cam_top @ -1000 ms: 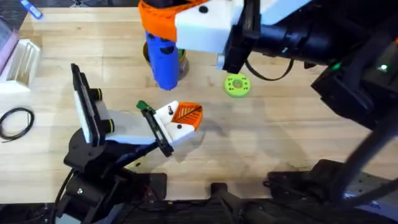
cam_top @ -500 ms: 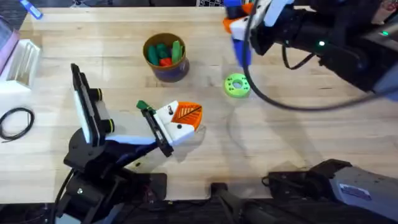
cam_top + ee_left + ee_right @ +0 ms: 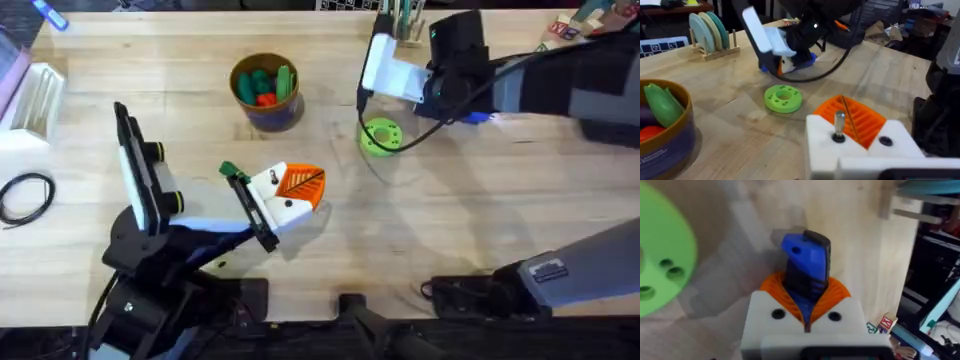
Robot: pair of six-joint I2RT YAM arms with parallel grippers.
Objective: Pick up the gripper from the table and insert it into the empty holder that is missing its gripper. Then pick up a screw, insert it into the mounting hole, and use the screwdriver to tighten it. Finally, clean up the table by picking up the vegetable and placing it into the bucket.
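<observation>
Overhead: right arm reaches across the upper right of the frame, its right gripper (image 3: 385, 72) low over the table at upper centre, just above the flat green disc (image 3: 380, 137). In the right wrist view the white fingers with orange pads (image 3: 837, 294) are clamped on the blue screwdriver (image 3: 807, 265), which juts out from between them over the wood. A sliver of the blue body also shows beside the arm in the overhead view.

Left gripper (image 3: 285, 195) sits at centre-left of the overhead frame, resting low by the table. The left wrist view shows a white block with an orange ribbed gripper wedge (image 3: 852, 117) seated on it and a small metal screw (image 3: 839, 125) standing upright in a hole of the white holder (image 3: 860, 150) (whether the screw is fully seated cannot be told). The left fingers are together.

Bucket (image 3: 266, 92) stands upper left of centre, holding green and red toy pieces; a green vegetable (image 3: 662, 105) lies inside it at the left edge of the left wrist view.

A black cable loop (image 3: 25, 195) lies at the left edge of the table (image 3: 480, 220).
</observation>
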